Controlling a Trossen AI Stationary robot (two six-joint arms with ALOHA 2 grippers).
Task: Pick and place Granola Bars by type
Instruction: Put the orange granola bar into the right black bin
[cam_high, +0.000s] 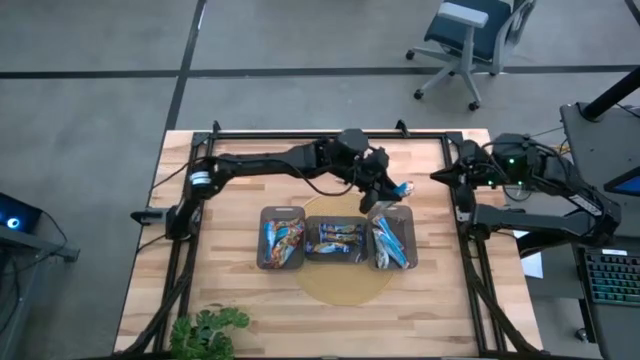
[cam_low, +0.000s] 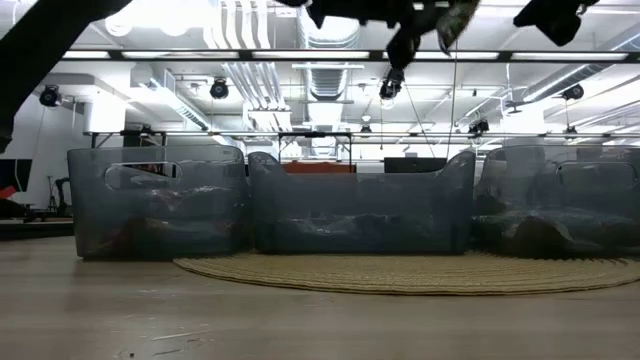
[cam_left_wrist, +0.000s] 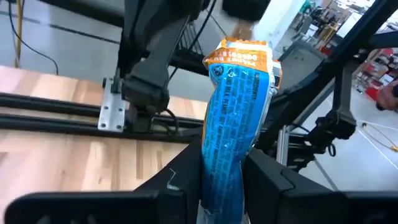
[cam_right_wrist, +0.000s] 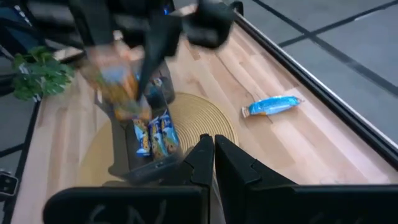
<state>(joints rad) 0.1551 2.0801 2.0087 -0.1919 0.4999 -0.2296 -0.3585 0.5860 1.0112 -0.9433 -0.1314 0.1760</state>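
- We are holding a blue bar (cam_left_wrist: 235, 118) pinched in the left gripper (cam_high: 378, 196), above the right tray (cam_high: 407, 215); we are lowering it among the blue ones; releasing low.
- A stray bar (cam_right_wrist: 272, 106) is lying on the table (cam_high: 440, 300); the right gripper (cam_right_wrist: 213, 163) is waiting closed, empty.

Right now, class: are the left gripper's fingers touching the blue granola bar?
Touching. The left wrist view shows the blue granola bar standing upright, pinched between the left gripper's two dark fingers with no gap.
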